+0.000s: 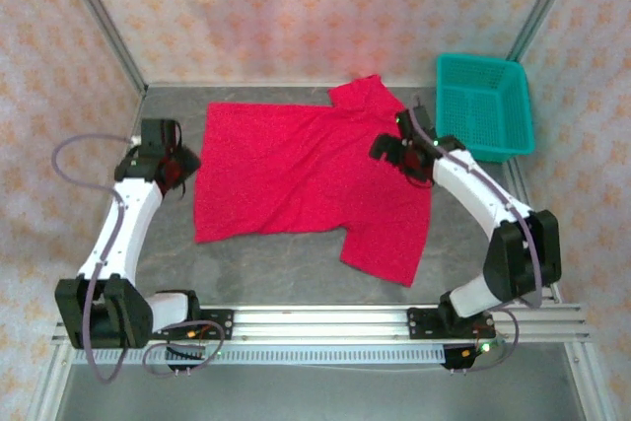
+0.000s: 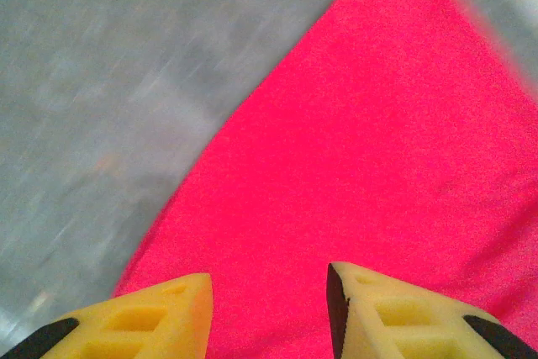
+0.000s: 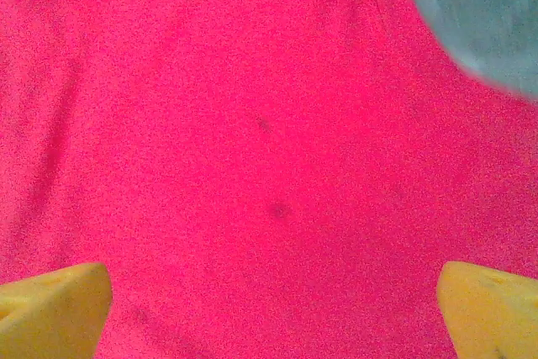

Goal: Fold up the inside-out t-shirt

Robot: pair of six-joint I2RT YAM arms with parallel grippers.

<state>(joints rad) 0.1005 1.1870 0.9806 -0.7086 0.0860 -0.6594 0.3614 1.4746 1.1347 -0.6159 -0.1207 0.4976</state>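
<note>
Starting at the left gripper (image 1: 184, 162): parted about halfway, nothing clamped between. Seen from the left wrist as two yellow fingers (image 2: 151, 317) with a clear gap, aimed down at the shirt (image 2: 370, 166) right where its edge meets bare grey surface (image 2: 101, 81). Hanging at the shirt's left edge, roughly midway along it; contact with the cloth impossible to tell. Behind it, wrist turned inward toward the cloth, white forearm running back along the left side to a black joint low at the near left corner.

Then the right gripper (image 1: 389, 148): spread wide, holding nothing. From the right wrist, one yellow fingertip (image 3: 59, 308) in each lower corner, red cloth across the span between, a patch of grey surface at top right. Poised over the shirt's right part, between the two sleeves; whether touching or how far above, unclear. Behind it, forearm slanting back and rightward to a black joint raised above the near right base.

Further out: shirt spread flat in the middle of the surface, one sleeve pointing to the far side, the other toward the near edge. Teal basket (image 1: 483, 105) in the far right corner, near the far sleeve but apart from it.
</note>
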